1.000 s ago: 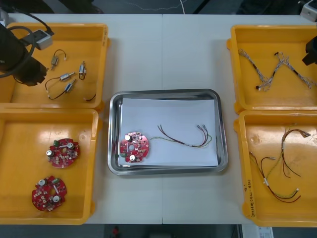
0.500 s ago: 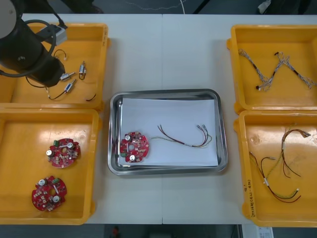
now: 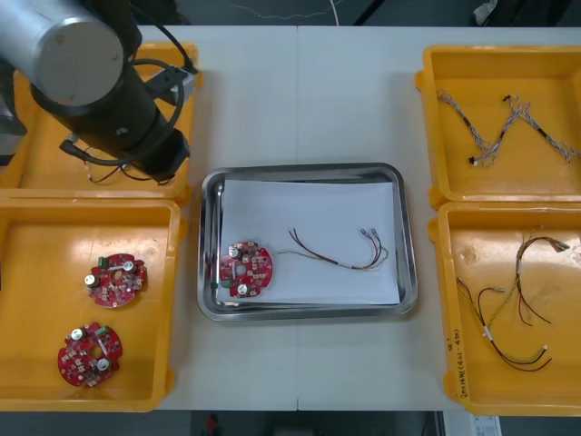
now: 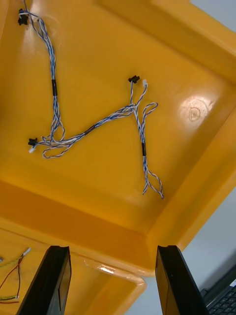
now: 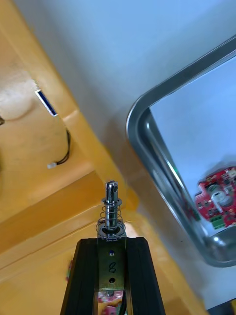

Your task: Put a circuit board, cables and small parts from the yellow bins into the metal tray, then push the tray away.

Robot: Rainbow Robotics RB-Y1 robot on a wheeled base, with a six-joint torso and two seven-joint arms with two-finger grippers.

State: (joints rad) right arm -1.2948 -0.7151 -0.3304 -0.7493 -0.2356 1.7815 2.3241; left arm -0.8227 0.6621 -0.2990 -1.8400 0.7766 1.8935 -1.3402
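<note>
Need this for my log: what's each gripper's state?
Left gripper: closed on a small metal part, near the metal tray.
Right gripper: open, above the blue and white cables.

Left tool [image 5: 112, 242] clamped, right tool [image 4: 113, 252] spread.

Tray [image 3: 304, 170] mid-bench [image 3: 300, 91], two bins each side. In tray: circuit board [image 3: 246, 269] near left, cable [image 3: 340, 250] to its right. Near left bin [image 3: 36, 263]: two boards [image 3: 115, 279]. Far right bin [image 3: 508, 177], under right claw [image 4: 114, 251]: cables [image 3: 504, 127]. Near right bin [image 3: 472, 254]: more cables [image 3: 508, 318]. Left claw [image 5: 112, 240], small metal part [image 5: 112, 206] between its fingers, above left bins' edge beside tray corner.
</note>
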